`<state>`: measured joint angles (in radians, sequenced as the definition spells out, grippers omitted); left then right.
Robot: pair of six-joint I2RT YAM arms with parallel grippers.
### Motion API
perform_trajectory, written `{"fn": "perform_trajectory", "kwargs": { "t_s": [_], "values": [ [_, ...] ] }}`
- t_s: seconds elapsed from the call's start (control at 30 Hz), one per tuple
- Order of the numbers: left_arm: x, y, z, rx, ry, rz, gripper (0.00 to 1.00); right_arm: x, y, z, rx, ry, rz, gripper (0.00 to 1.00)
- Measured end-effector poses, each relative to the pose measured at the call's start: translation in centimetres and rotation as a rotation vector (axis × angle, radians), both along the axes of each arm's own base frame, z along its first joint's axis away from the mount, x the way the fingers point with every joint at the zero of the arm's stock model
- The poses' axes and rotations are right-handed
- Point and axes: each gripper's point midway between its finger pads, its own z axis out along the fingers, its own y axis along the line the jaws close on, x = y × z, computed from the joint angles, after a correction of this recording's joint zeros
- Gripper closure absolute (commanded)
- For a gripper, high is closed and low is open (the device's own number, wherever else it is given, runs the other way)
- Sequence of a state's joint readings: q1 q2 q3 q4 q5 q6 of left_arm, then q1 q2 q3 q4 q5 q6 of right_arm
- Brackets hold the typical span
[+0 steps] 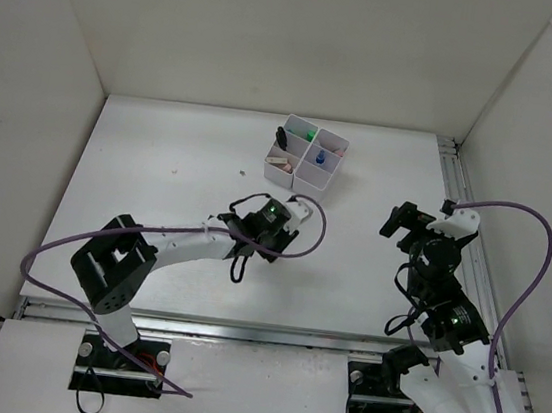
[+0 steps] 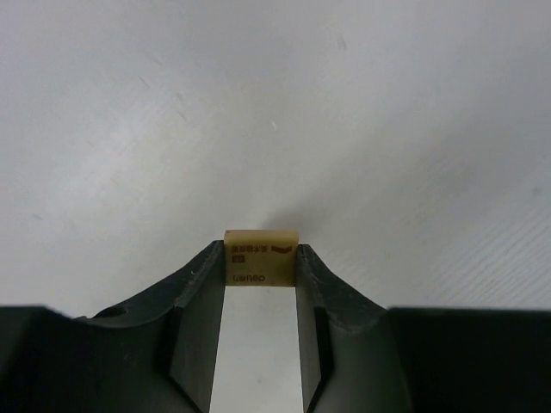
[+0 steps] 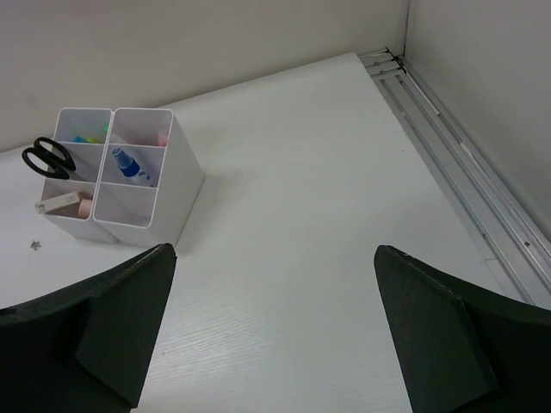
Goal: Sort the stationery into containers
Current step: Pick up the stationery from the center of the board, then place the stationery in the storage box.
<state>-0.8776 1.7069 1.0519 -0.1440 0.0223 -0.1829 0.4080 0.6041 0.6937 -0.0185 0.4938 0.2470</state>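
white arms (image 1: pixel 189 245) with black joints, purple cables (image 1: pixel 534 279), dark matte jaws

Print on tan eraser (image 2: pixel 261 258) too blurred to read; contents of bins (image 1: pixel 314 183) too small to tell in top view

The table (image 1: pixel 148 181) was plain white, and so were the six bins (image 3: pixel 176 185). The eraser (image 2: pixel 261 241) was tan with small brown lettering printed on its face. It sat between the matte black fingers (image 2: pixel 194 327) of the left tool (image 2: pixel 261 251). The right tool (image 3: pixel 274 258) had the same dark, almost black fingers (image 3: pixel 129 318).

In the bins, the scissors (image 3: pixel 47 157) had glossy black handles and the glue bottle (image 3: pixel 129 163) a bright blue cap. The highlighters (image 3: pixel 93 135) showed green and yellow. A pink piece (image 3: pixel 84 207) lay against a whitish eraser (image 3: pixel 58 204). Both arms were white with black joints and trailed purple cables (image 1: pixel 508 204).
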Motion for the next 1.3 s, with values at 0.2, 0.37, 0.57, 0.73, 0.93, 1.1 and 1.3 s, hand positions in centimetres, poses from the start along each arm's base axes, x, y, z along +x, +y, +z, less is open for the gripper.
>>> {"fn": "perform_trajectory", "kwargs": {
  "t_s": [0.2, 0.37, 0.57, 0.73, 0.93, 1.1, 1.3],
  "values": [
    [9.8, -2.3, 10.3, -0.163, -0.233, 0.068, 0.92, -0.8, -1.0, -0.4, 0.040, -0.019, -0.056, 0.02],
    [16.7, -4.3, 14.5, -0.227, -0.351, 0.082, 0.90, -1.6, -2.2, -1.7, 0.049, -0.015, -0.119, 0.02],
    [20.5, -6.9, 11.5, -0.204, -0.338, 0.033, 0.84, -2.8, -3.9, -1.4, 0.055, -0.053, -0.194, 0.02],
    [20.4, -7.5, 8.1, -0.172, -0.282, -0.001, 0.75, -3.4, -4.6, -1.0, 0.059, -0.080, -0.218, 0.02],
    [21.6, -8.2, 7.7, -0.169, -0.298, -0.002, 0.75, -3.7, -4.7, -1.2, 0.055, -0.079, -0.211, 0.02],
    [22.3, -8.2, 8.3, -0.172, -0.320, 0.002, 0.52, -3.9, -4.7, -1.5, 0.050, -0.069, -0.205, 0.02],
    [22.2, -8.1, 8.5, -0.172, -0.329, 0.001, 0.09, -4.0, -4.5, -1.9, 0.038, -0.050, -0.194, 0.02]
  ]
}}
